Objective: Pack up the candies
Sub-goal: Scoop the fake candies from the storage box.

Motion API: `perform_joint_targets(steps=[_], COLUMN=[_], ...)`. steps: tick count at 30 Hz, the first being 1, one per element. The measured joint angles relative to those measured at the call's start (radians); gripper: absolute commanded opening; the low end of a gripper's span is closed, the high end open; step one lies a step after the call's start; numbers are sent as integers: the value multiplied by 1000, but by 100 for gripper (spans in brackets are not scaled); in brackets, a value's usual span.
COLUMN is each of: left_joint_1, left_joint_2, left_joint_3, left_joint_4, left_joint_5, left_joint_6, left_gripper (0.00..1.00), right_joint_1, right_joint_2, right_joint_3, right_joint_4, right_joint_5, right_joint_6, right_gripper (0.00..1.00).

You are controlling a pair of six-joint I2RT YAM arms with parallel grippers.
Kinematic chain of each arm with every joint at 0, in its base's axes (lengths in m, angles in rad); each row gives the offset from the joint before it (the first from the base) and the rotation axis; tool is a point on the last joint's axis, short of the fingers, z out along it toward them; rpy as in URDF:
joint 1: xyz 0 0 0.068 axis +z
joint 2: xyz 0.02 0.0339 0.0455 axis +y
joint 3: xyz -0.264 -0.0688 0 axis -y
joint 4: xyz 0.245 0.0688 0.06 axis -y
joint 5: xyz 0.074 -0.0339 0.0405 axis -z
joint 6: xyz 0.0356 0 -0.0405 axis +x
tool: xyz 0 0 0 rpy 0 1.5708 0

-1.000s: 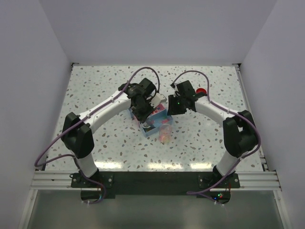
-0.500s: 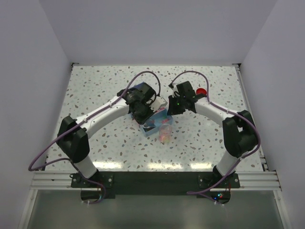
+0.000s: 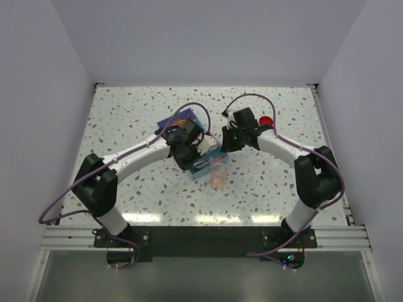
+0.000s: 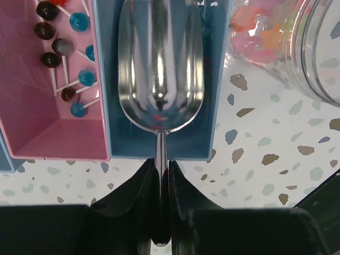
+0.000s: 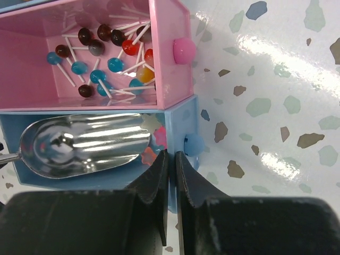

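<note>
Orange-pink candies (image 3: 218,179) sit heaped in a clear jar (image 3: 218,170) just beside the blue drawer (image 3: 200,172) in the top view. Left wrist: the left gripper (image 4: 162,167) pinches the handle of a steel scoop (image 4: 161,64), its long axis running straight away, bowl inside the drawer. Right wrist: the right gripper (image 5: 171,156) is nipped almost closed on that drawer's front wall, a few candies lying by the scoop's mouth.

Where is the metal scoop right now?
In the left wrist view the metal scoop sits in the blue drawer, beside the pink lollipop drawer, its handle clamped in the left gripper.
</note>
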Motion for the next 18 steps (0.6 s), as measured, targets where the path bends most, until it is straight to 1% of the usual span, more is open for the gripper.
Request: perform_joint_targets(steps=[6, 9, 18], left_joint_1=[-4, -14, -43], left_joint_2=[22, 53, 150], left_joint_3=[19, 42, 57], left_joint_4=[15, 50, 73], left_joint_5=[13, 38, 14], left_joint_6=[-6, -24, -94], left_gripper=[0, 0, 0], right_joint_1=[0, 0, -8], right_joint_2=[-1, -2, -8], right_joint_3=[0, -1, -18], right_joint_4=[1, 3, 25], right_joint_5=[-1, -4, -11], right_joint_6=[-1, 0, 10], right_gripper=[0, 0, 0])
